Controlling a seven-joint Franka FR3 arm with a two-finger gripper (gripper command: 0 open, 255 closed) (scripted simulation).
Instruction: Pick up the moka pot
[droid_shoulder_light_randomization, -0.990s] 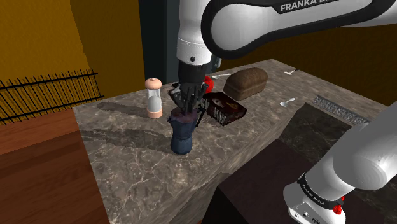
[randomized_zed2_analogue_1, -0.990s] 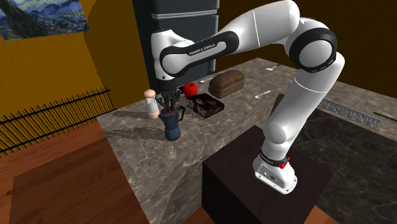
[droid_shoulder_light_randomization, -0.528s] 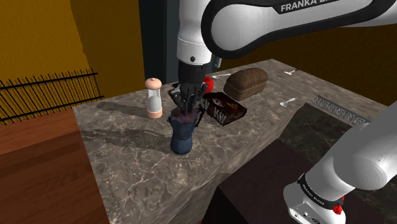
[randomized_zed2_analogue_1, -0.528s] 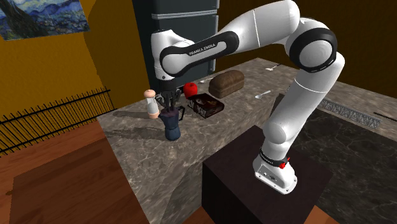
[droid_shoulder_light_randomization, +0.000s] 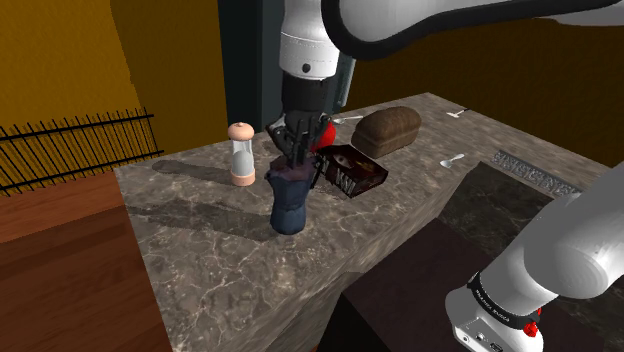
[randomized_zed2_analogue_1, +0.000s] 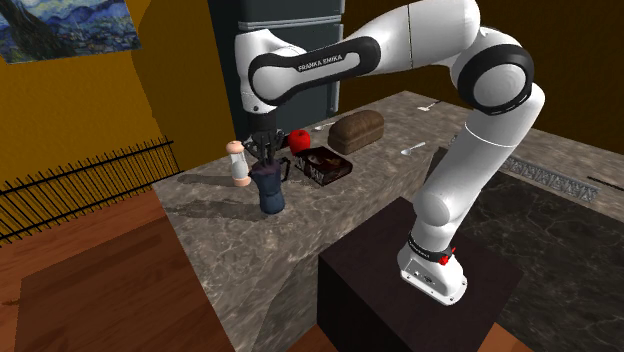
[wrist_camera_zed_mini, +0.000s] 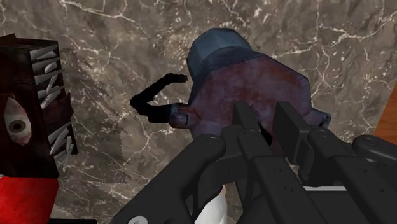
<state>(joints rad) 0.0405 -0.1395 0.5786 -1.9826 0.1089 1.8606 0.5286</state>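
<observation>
The moka pot is dark blue with a purplish top and a thin black handle. It hangs upright just above the marble counter. My gripper comes straight down onto its top and is shut on the lid's knob. In the second exterior view the moka pot hangs under the gripper, beside the mill. From the wrist, the two black fingers clasp the lid knob of the moka pot; my gripper hides part of the lid.
A small wooden mill stands behind the pot. Close on the shoulder view's right lie a dark printed box and a red object, then a bread loaf and a spoon. The counter's edge runs in front.
The arm has risen a little with the moka pot in its grip; the pot's base has left the counter. Nothing else has moved.
</observation>
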